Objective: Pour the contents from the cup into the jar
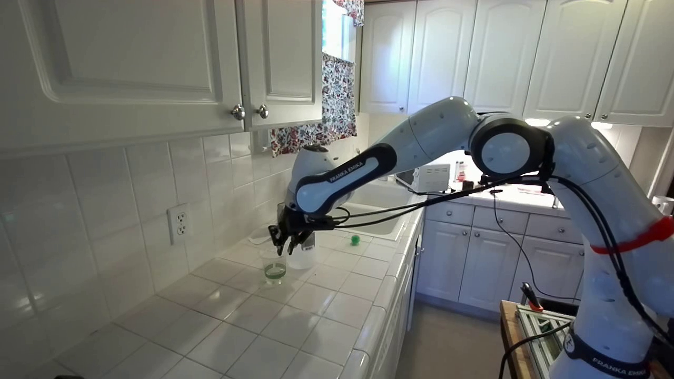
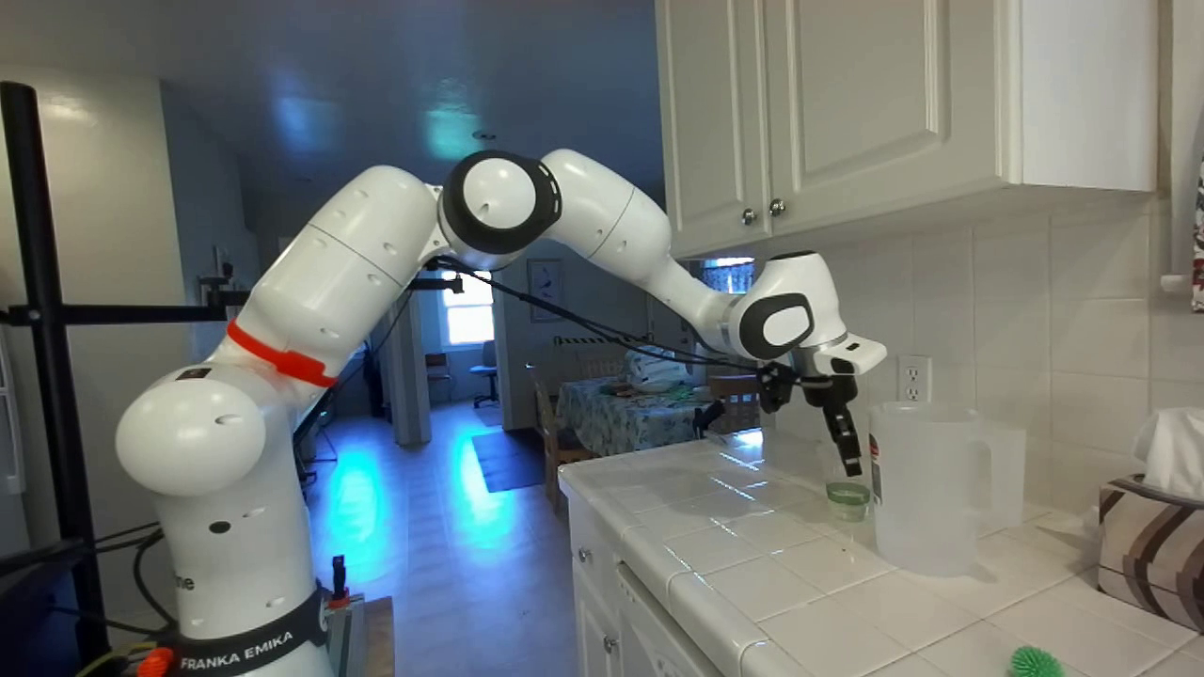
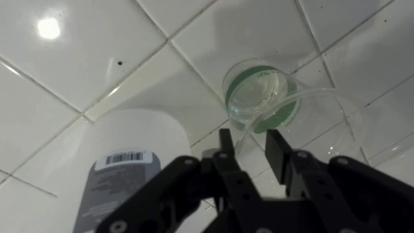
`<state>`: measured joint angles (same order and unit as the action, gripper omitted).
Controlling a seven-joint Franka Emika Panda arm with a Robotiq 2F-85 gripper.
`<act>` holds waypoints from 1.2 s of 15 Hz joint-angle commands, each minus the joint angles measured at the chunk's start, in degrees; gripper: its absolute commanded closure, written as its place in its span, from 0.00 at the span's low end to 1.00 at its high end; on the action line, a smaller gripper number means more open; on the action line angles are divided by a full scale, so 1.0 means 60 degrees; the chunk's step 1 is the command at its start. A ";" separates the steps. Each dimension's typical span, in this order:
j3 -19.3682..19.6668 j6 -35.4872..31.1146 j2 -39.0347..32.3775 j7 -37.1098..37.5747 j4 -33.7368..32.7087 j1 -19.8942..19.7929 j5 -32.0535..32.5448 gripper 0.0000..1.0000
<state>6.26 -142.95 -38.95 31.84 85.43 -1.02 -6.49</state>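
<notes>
Your tool (image 3: 249, 138) is hovering at the rim of the clear cup (image 1: 274, 268), its jaws standing apart with that rim showing between them. The green-banded cup is standing upright between the wall-side and front edges of the table (image 2: 828, 606). Just beside it, the whitish jar (image 2: 926, 494) is standing upright; what either is holding isn't showing clearly.

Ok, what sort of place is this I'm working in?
Most likely a home kitchen: a sink is set in a white tiled counter, with wall cabinets hanging above part of it.
</notes>
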 commanded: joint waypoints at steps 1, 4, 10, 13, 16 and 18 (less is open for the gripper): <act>-0.0070 0.0317 -0.0337 -0.0126 -0.0614 -0.0045 -0.0325 0.97; -0.0136 0.0431 -0.0255 -0.0146 -0.0600 -0.0058 -0.0425 1.00; -0.0399 0.0592 0.0208 -0.0274 -0.0196 -0.0114 -0.0883 0.98; -0.0498 0.0858 0.0636 -0.0224 0.0130 -0.0141 -0.1227 0.98; -0.0401 0.1074 0.1235 -0.0079 0.0619 -0.0112 -0.1412 0.98; -0.0362 0.1252 0.1610 -0.0062 0.0914 -0.0128 -0.1464 0.98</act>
<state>4.21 -136.64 -34.58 31.75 85.55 -1.25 -13.53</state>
